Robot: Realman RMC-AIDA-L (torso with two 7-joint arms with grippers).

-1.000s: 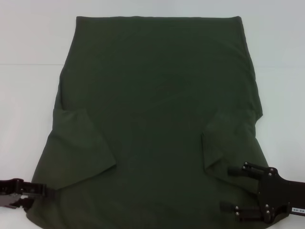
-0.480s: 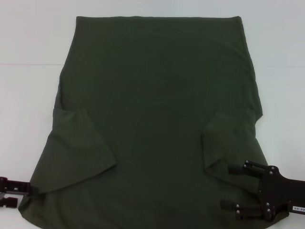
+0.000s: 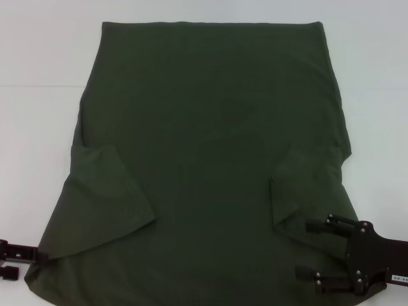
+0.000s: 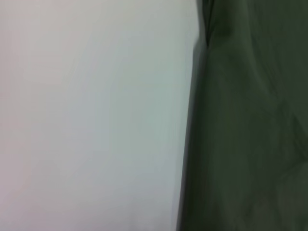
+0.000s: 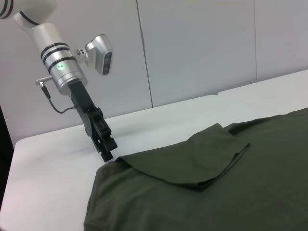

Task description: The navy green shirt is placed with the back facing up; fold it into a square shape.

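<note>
Down at the near right corner, the right hand (image 3: 305, 250) hovers over the navy green shirt (image 3: 210, 159) with its two dark fingers spread wide apart, pointing inward across the cloth and gripping nothing; one finger lies just beside the folded-in right sleeve (image 3: 305, 185). The left hand (image 3: 16, 260) sits at the near left edge, its tip meeting the shirt's shoulder corner, and in the right wrist view the left hand (image 5: 105, 147) is angled down onto that corner, though I cannot tell whether its fingers are parted or closed on the fabric. The shirt lies flat, plain side up, on the white table (image 3: 38, 127), both sleeves folded inward over the body.
</note>
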